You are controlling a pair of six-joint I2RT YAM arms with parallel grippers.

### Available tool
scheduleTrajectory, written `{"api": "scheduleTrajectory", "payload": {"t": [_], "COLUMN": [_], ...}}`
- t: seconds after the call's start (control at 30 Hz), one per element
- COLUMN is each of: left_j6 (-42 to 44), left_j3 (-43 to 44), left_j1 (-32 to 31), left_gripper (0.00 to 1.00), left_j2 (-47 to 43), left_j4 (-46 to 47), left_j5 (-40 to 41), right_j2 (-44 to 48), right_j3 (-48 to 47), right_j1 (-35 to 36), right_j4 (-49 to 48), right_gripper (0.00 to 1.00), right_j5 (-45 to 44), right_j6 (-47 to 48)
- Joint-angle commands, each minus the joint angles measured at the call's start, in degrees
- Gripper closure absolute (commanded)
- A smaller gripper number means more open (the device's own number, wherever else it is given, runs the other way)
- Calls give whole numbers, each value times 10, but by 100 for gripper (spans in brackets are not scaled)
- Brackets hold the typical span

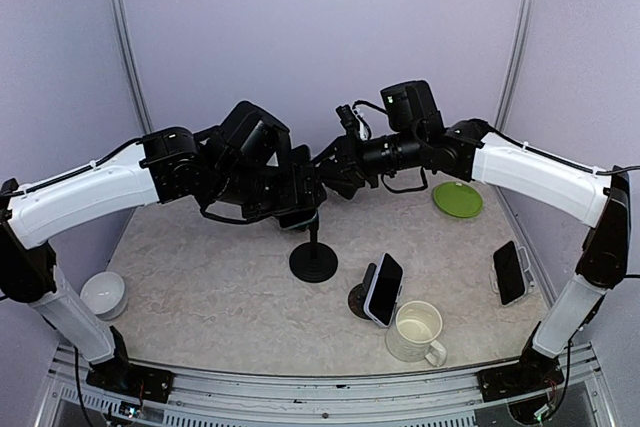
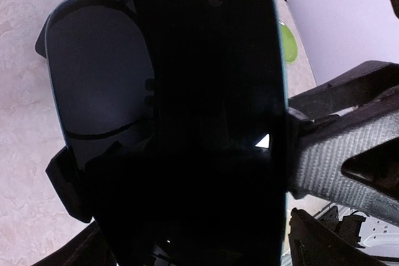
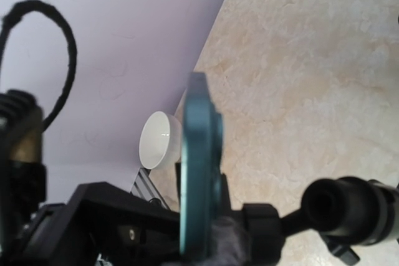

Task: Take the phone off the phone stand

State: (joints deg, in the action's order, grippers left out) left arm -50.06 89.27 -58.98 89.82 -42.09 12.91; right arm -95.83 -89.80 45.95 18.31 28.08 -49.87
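A teal-edged phone (image 1: 300, 217) with a dark screen sits in the clamp of a black stand (image 1: 313, 262) with a round base at the table's middle. Both grippers meet at it. My right gripper (image 1: 335, 179) is shut on the stand's head, behind the phone. In the right wrist view the phone (image 3: 199, 172) stands edge-on beside my fingers and the stand's ball joint (image 3: 349, 216). My left gripper (image 1: 298, 197) faces the screen, which fills the left wrist view (image 2: 187, 123). Its fingers (image 2: 318, 241) flank the phone's lower edges; contact is hidden in the dark.
A second phone on a stand (image 1: 383, 290) and a cream mug (image 1: 415, 332) sit at the front middle. A third phone on a stand (image 1: 510, 272) is at the right edge. A green plate (image 1: 457, 199) lies at the back right, a white bowl (image 1: 103, 294) at the front left.
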Motion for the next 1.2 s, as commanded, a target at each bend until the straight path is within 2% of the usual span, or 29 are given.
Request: {"api": "scheduleTrajectory", "payload": {"t": [0.0, 0.3, 0.53, 0.67, 0.73, 0.93, 1.17], "left_j6": [-8, -53, -89, -85, -83, -25, 25], "left_j3": [26, -5, -59, -86, -102, -162, -188], "left_j1": [-3, 11, 51, 70, 80, 80, 65], "left_gripper": [12, 39, 48, 52, 53, 60, 61], "left_j2": [12, -23, -77, -105, -117, -160, -180], "left_j4": [-36, -68, -82, -59, -35, 129, 290], "left_j5": [25, 68, 90, 79, 61, -20, -126], "right_j2": [40, 46, 59, 62, 61, 54, 34], "right_j3": [-3, -3, 14, 19, 21, 21, 7], "right_j1": [-3, -9, -21, -27, -28, -28, -28], "right_j4": [-77, -59, -53, -54, -58, -64, -53], "right_gripper": [100, 100, 100, 100, 100, 100, 100], "right_j5": [1, -4, 5, 12, 18, 24, 23], "right_j6": [-1, 8, 12, 14, 15, 15, 21]}}
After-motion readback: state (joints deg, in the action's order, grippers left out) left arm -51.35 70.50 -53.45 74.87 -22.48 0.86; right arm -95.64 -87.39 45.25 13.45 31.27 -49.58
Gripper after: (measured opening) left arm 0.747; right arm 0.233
